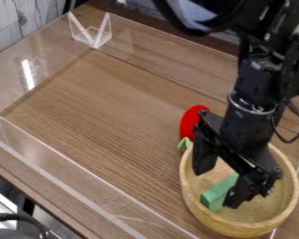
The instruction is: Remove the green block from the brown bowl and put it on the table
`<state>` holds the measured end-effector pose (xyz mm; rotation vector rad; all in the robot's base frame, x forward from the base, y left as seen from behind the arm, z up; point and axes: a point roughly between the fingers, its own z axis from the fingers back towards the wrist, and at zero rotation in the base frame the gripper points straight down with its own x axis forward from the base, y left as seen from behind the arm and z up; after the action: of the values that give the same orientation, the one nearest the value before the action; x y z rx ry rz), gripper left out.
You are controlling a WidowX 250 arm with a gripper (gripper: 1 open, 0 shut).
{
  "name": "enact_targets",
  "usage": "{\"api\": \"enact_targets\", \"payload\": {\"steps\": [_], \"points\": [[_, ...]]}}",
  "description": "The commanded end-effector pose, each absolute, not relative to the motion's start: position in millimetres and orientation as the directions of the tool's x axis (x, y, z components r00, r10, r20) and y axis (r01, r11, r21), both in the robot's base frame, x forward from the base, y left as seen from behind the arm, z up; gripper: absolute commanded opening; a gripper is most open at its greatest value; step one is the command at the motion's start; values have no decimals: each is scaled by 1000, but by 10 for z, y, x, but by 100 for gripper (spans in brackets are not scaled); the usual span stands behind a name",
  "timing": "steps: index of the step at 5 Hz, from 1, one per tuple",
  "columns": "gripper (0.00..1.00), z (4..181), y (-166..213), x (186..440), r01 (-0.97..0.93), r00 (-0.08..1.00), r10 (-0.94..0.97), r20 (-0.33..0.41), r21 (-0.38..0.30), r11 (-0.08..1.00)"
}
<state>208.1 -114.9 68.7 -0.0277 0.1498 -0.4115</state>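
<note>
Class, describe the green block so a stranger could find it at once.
Find the big tan brown bowl at the table's near right. Inside, partly under the open gripper, lies the green block: flat, mint-green, unlike the red toy outside the rim.

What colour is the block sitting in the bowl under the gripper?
Mint green. The green block lies in the brown bowl, partly hidden by the open gripper; the camera view shows it.
</note>
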Motion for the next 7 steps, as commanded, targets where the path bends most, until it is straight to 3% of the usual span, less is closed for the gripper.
{"api": "enact_targets", "payload": {"steps": [1, 4, 7], "points": [[100, 815, -1155, 2136, 397, 915, -399, -54, -55, 916], [100, 843, -1122, 2174, 371, 928, -372, 4, -47, 927], [100, 740, -1089, 2216, 349, 937, -349, 12, -43, 936]]}}
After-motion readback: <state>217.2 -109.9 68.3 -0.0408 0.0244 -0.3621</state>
